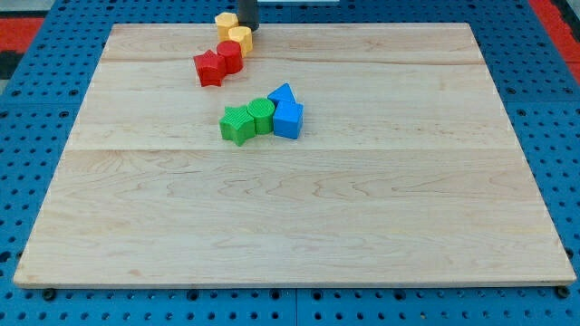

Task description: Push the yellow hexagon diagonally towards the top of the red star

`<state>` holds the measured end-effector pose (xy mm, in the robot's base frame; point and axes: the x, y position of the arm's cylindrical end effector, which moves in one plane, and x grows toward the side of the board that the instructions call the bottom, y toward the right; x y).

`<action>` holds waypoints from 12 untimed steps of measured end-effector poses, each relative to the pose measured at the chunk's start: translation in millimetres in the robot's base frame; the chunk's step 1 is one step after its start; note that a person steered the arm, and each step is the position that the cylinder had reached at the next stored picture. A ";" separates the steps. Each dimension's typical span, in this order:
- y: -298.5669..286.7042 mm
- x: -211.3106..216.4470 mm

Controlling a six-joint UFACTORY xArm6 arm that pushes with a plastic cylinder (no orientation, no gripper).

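Note:
The yellow hexagon (240, 38) lies near the view's top edge of the board, with the red round block (229, 56) below it. The red star (208, 68) sits just left of and below that red block, touching it. A second yellow block (225, 22) lies below and right of the hexagon, against it. My tip (248, 27) is at the end of the dark rod, right beside the yellow hexagon's upper right side.
A green star (236, 124), a green round block (261, 115), a blue block (288, 119) and a blue triangle (283, 93) cluster mid-board. The wooden board (299, 217) rests on a blue pegboard surface.

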<state>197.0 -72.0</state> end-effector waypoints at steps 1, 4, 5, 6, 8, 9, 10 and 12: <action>2.2 4.8; -58.1 -1.5; -67.6 32.1; -78.0 68.4; -211.1 96.0; -200.6 41.6; -130.4 16.9; -104.7 59.7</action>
<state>256.7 -176.7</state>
